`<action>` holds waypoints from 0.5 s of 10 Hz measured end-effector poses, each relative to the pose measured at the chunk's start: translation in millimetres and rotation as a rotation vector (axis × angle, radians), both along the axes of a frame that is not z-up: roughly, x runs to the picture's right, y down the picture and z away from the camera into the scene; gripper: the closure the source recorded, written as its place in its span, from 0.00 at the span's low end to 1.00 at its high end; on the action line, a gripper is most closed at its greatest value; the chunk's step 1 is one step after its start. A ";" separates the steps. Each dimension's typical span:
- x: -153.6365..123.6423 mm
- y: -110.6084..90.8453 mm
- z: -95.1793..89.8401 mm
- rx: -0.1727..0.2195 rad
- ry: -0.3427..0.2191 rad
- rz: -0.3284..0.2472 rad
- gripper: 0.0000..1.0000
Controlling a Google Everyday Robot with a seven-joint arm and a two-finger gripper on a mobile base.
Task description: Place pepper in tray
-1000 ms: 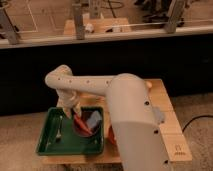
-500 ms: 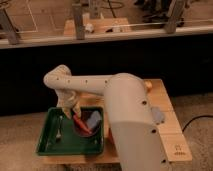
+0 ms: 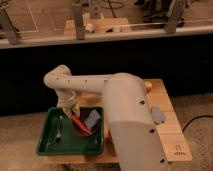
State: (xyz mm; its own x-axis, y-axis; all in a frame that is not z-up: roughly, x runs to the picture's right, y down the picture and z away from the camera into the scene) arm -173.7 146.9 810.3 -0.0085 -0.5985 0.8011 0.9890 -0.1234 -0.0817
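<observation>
The green tray [image 3: 46, 144] sits at the table's front left. Inside it stands a dark-red bowl [image 3: 86, 132], and the slim red-orange pepper [image 3: 78, 123] lies slanted over the bowl's left side. My gripper [image 3: 72, 113] reaches down from the pale arm above the tray's back edge, and it is closing on the pepper's upper end. The pepper's lower end rests in the bowl.
A blue-grey sponge [image 3: 92, 119] leans on the bowl's right side, and a fork [image 3: 59, 128] lies in the tray's left half. On the wooden table [image 3: 170, 130] are a second grey block [image 3: 157, 115] and an orange fruit [image 3: 148, 85]. My arm's body covers the table's middle.
The gripper is partly closed and still closing on the pepper's upper end. Arm, pepper, bowl and tray stay where they were.
</observation>
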 end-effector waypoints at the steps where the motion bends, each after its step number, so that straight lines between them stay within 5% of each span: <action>1: 0.3 -0.2 0.4 -0.002 -0.001 0.001 0.72; 5: 0.6 -0.9 0.0 -0.001 -0.005 0.007 0.72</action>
State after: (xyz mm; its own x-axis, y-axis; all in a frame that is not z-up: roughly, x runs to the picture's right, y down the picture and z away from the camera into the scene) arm -173.1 146.1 810.3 -0.0083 -0.5979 0.8016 0.9901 -0.1170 -0.0770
